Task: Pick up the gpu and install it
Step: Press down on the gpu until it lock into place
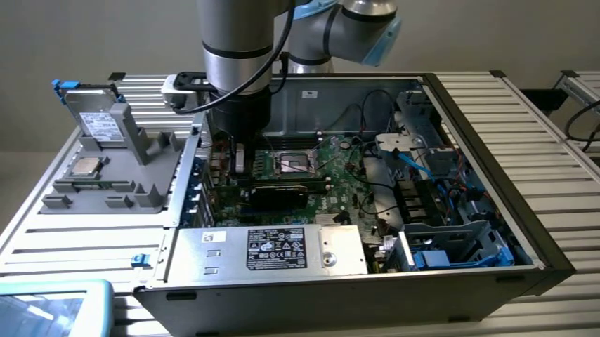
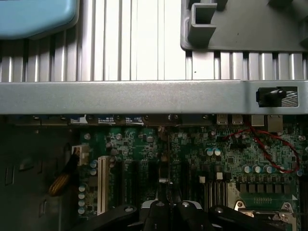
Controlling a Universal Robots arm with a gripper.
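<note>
Closed gripper (image 2: 168, 207) sits low inside the case (image 1: 487, 112), fingers pinching the gpu's (image 2: 163, 180) top edge, card upright over the motherboard (image 2: 231, 154) slots, tight beside the case wall.

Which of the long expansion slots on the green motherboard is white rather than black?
The slot beside the yellow wires; it alone is white, while its neighbours are black.

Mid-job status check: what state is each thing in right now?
computer case: open, lying on its side.
gripper: shut, low over the motherboard slots.
gpu: inside the case, on the motherboard; cannot tell whether it is fully seated.
white slot: empty.
</note>
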